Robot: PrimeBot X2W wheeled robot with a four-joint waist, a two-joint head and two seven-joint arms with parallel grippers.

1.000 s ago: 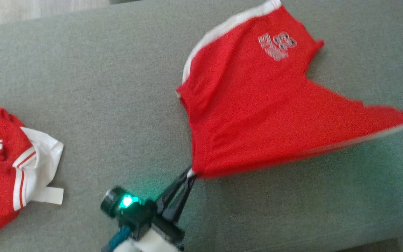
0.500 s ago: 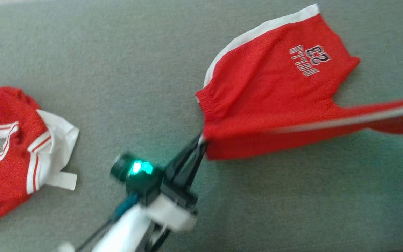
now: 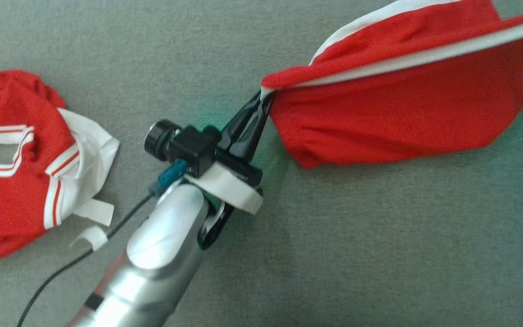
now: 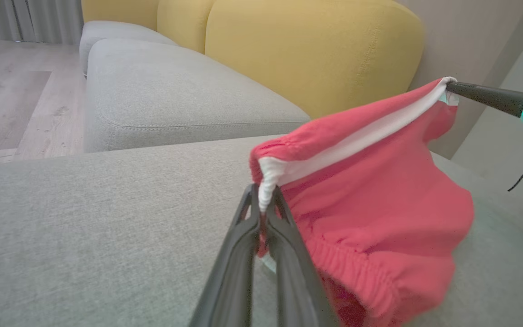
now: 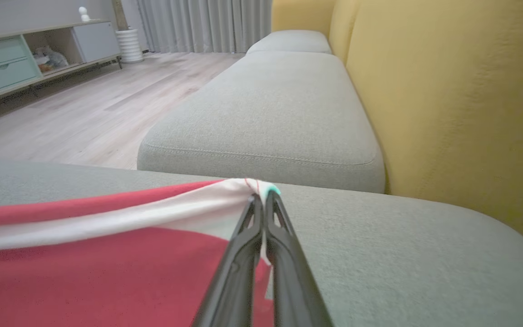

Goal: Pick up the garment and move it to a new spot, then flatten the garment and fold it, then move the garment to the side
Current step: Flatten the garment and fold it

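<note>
A: Head view first. Pinching the end of the white stripe [image 3: 425,56] on the garment [image 3: 402,109] with the left gripper [image 3: 263,95], pressed tight on cloth. Held up off the sofa seat [image 3: 379,254], stretched away toward upper right.
B: Risk?
A: Thin bite on trim only. Could slip out under tension. Well apart from the red jersey [image 3: 12,181] at left, so no snag expected there.
B: Axis?
A: Long along the taut white stripe, from left gripper up-right.
B: Left wrist view?
A: Close-up: stripe end nipped between the tips, gathered elastic just beside, so probably the waistband end. Far end clamped by the right gripper [image 4: 451,86], taut between the two. Sagging belly below, close to the seat. Likely to land creased if lowered as is.
B: Right wrist view?
A: Shut tight on the other stripe end. Tiny hold, may pull free if spread wider. Stripe running off left, roughly level.
</note>
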